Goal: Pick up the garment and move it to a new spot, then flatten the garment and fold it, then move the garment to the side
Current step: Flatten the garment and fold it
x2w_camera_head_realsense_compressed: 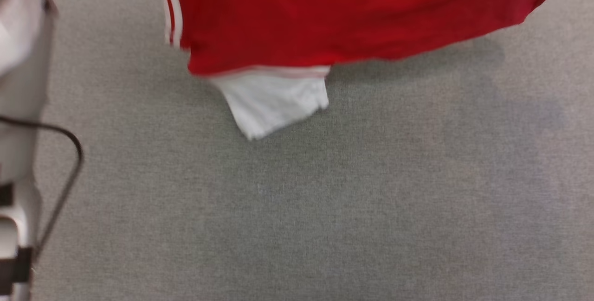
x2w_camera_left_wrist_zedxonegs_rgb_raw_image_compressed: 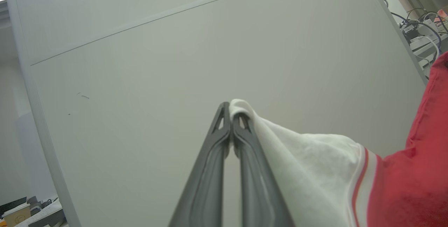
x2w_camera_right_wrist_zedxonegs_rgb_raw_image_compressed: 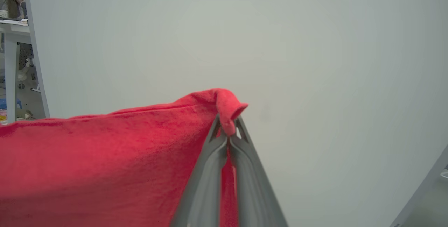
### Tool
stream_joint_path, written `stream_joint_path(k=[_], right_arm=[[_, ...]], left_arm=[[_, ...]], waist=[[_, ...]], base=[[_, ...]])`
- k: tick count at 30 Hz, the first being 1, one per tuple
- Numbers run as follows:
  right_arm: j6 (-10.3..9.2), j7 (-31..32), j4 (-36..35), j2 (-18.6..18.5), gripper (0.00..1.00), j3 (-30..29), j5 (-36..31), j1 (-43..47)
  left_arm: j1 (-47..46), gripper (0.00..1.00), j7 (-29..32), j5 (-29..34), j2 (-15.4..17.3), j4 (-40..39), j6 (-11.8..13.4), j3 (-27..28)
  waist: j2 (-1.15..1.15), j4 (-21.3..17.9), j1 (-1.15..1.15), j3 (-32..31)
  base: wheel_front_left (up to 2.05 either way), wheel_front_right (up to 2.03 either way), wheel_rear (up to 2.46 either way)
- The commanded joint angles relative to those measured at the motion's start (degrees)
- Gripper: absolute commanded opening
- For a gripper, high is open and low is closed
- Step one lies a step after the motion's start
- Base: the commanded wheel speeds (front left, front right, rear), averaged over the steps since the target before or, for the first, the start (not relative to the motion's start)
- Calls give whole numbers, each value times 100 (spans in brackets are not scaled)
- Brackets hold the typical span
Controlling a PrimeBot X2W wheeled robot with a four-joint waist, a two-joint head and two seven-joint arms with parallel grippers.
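Left gripper clamps the white sleeve at its tips, right gripper a corner of the red jersey; I fear either slipping.

The garment is soft matt cloth, fuzzy at the right tool, which like the left tool looks smooth semi-gloss plastic, and the desk is matt woven fabric.

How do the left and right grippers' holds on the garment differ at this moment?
The left gripper pinches white sleeve cloth; the right gripper pinches red body cloth. On the left the cloth drapes off to one side; on the right a red tuft pokes out past the tip. Both are shut on the same garment.
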Motion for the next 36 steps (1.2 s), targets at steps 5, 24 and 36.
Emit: stream_joint_path(k=[5, 24, 36], right_arm=[[-3, -278, 717, 171, 0, 92, -512, -1390], [-3, -1448, 2858, 543, 0, 1103, -725, -3398], [-3, -2044, 2880, 368, 0, 1960, 345, -1362]], left_arm=[[-1526, 0, -72, -194, 270, 756, -14, -421], [-3255, 0, -756, -748, 400, 2879, -15, -1341], [-631, 0, -769, -656, 782, 1679, 122, -1317]], waist=[[0, -139, 0, 1114], [0, -8, 0, 1837], [0, 3, 0, 1397]], base=[[0, 0, 0], [0, 0, 0], [0, 0, 0]])
